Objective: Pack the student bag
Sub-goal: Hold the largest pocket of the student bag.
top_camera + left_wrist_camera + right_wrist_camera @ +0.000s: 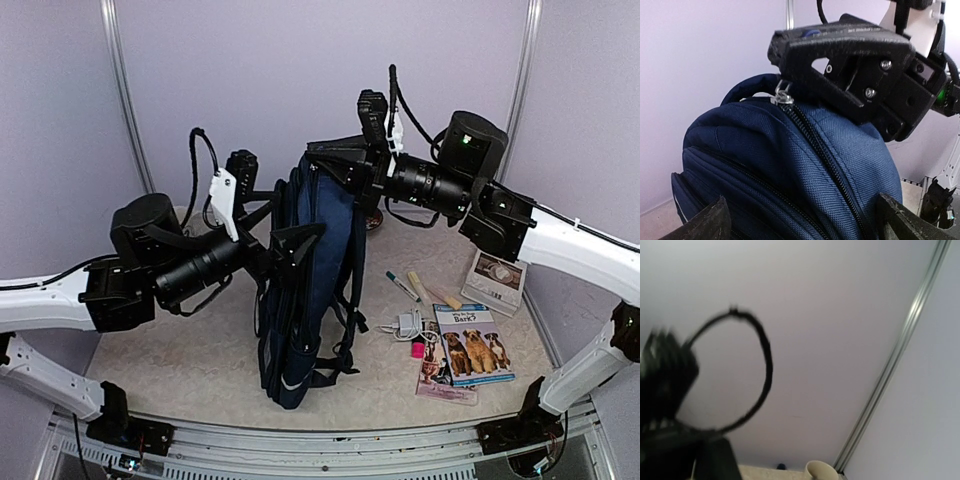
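Note:
The student bag (312,300), a navy-blue backpack, stands upright in the middle of the table with its dark straps hanging on its right side. My left gripper (297,243) reaches in from the left at the bag's upper part. In the left wrist view its fingers (710,222) stand wide apart with the bag's top (805,165) filling the space between them. My right gripper (335,165) is at the bag's top. It is shut on the metal zipper pull (783,95) of the closed main zipper (825,160). The right wrist view is blurred and shows mostly wall.
On the table to the right of the bag lie a dog book (470,345), a small box (495,280), a marker (402,286), a white charger with cable (408,325) and a pink item (417,350). A pale cup (820,471) stands by the back wall.

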{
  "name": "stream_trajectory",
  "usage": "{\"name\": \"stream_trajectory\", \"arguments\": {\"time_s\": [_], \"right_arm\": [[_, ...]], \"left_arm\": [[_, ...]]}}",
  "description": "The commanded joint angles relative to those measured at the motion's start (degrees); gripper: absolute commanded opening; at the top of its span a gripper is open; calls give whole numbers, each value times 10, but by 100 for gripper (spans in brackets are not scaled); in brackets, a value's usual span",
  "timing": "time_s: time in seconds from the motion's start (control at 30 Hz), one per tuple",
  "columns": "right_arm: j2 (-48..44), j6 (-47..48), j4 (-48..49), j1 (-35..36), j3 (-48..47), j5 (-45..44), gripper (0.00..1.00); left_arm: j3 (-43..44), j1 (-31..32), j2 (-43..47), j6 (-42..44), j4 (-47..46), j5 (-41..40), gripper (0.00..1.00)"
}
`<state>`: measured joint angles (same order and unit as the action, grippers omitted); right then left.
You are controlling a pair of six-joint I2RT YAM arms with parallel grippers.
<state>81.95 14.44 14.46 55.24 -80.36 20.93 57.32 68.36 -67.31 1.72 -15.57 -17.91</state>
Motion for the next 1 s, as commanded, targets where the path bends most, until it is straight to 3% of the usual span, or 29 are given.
{"name": "stream_trajectory", "arguments": {"time_s": [0.0, 0.17, 0.33, 0.43, 0.57, 0.9, 0.97], "right_arm": [[3, 7, 26, 12, -29, -35, 0], [6, 15, 21, 18, -34, -37, 0], [6, 22, 18, 19, -32, -40, 0], [7, 22, 19, 19, -32, -40, 0], [8, 26, 21, 19, -32, -45, 0], [3, 23, 20, 19, -27, -47, 0], [1, 23, 20, 19, -25, -46, 0]], "left_arm": [[3, 5, 5, 10, -20, -66, 93], [-20, 5, 11, 9, -41, -43, 83], [-69, -18, 59, -20, -97, 11, 84], [-74, -57, 68, -67, -87, 52, 79], [-42, -43, 35, -54, -57, 75, 83], [-3, -36, -18, -33, 1, -1, 83], [-1, -40, -24, -32, 3, -13, 75]]}}
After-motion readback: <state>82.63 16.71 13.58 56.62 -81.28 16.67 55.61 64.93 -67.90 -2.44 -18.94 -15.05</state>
